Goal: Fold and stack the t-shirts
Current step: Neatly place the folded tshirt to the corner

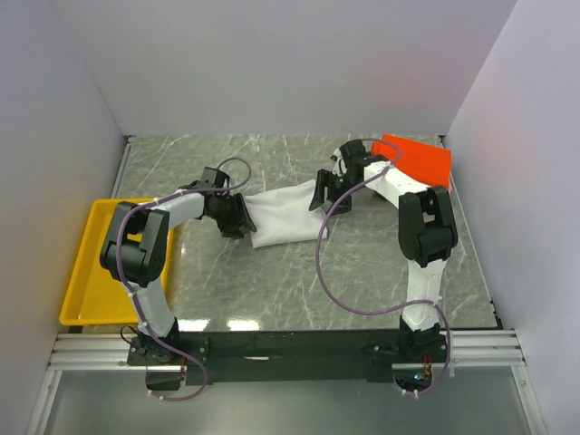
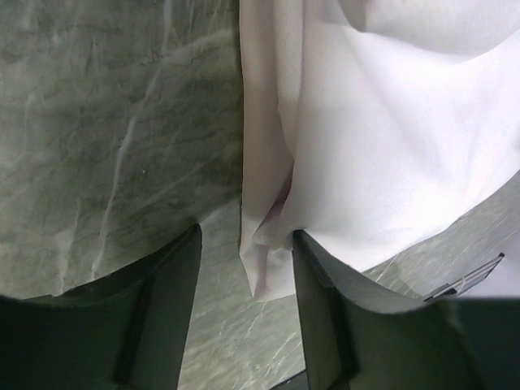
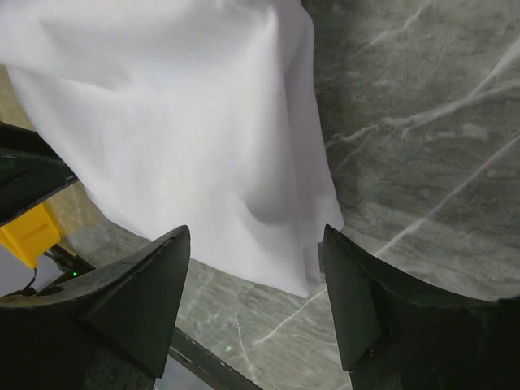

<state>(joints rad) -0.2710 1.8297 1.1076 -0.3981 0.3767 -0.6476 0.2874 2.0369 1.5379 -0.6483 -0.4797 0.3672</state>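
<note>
**A:** Where is the white t-shirt?

**B:** The white t-shirt (image 1: 283, 216) lies mid-table as a narrow folded band. Its long axis runs left to right, angling slightly away toward the right. An orange-red t-shirt (image 1: 419, 159) sits folded in the far right corner.

**A:** And the grippers?

**B:** One is at each short end. The left gripper (image 1: 237, 217) has its jaws apart around a corner of the cloth, not pinching it. The right gripper (image 1: 324, 198) stands wide over the opposite edge. Each arm is nearest its own end, so the next fold probably carries one end across to the other.
</note>
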